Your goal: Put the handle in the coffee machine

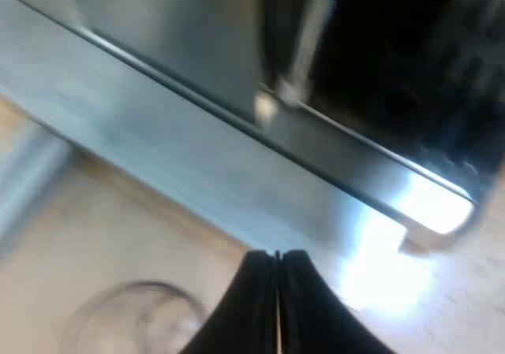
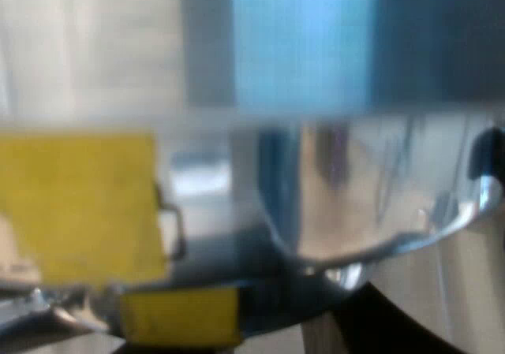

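Note:
My left gripper is shut with nothing between its fingers, low over the wooden table. Just beyond it runs the long metal base edge of the espresso machine, with a dark recess above and a thin metal rod standing in it. A clear measuring glass stands on the table close beside the left gripper. In the right wrist view a rounded shiny metal body, which looks like the holder's cup, sits very close. A dark shape runs out from under it. Motion blur hides finer detail.
A yellow block and a smaller yellow piece lie beside the shiny metal body, with a thin wire loop at the block's edge. A pale blue panel stands behind. A grey bar lies on the table by the machine's base.

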